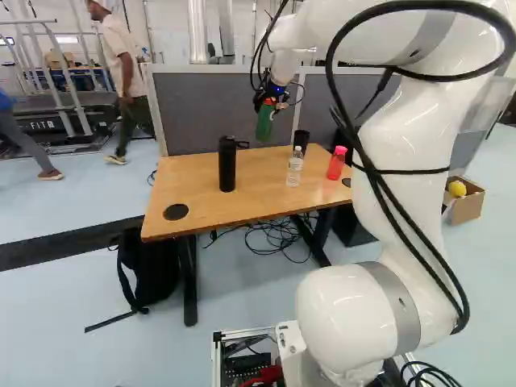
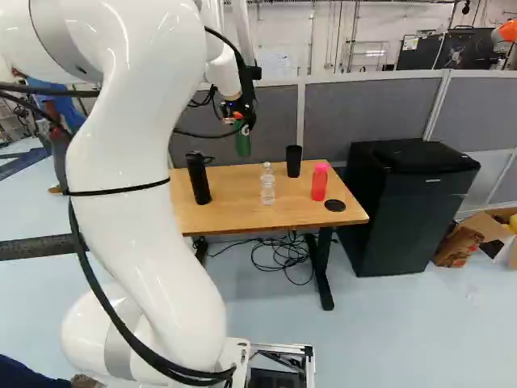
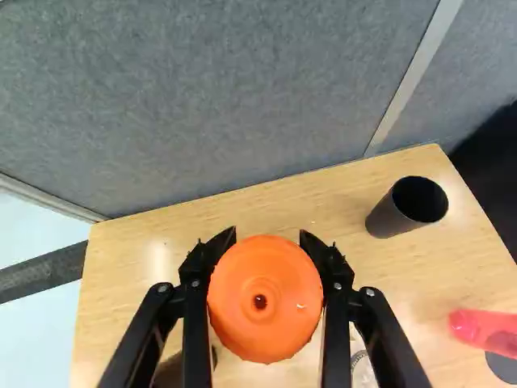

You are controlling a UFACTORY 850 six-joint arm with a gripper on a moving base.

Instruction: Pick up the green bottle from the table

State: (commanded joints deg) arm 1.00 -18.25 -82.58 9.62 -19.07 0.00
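Suspending the green bottle (image 1: 264,122) above the table (image 1: 193,181), the gripper (image 3: 267,250) clamps it between 2 fingers, orange cap (image 3: 262,323) toward the wrist. Judged progress: grasp complete, lift complete. Remaining: apparently 0 pickup steps; only a steady grip is required.

Green bottle (image 1: 264,122), orange cap (image 3: 264,297); black cup (image 3: 389,217); tan tabletop (image 1: 192,179); speckled grey partition (image 3: 202,97).

At the far left of the left base view, you can read "FIT" on the dark treadmill base (image 1: 50,135); the character after it is unclear. On the black cabinet (image 2: 396,218) at right, you see a mark too small to read.
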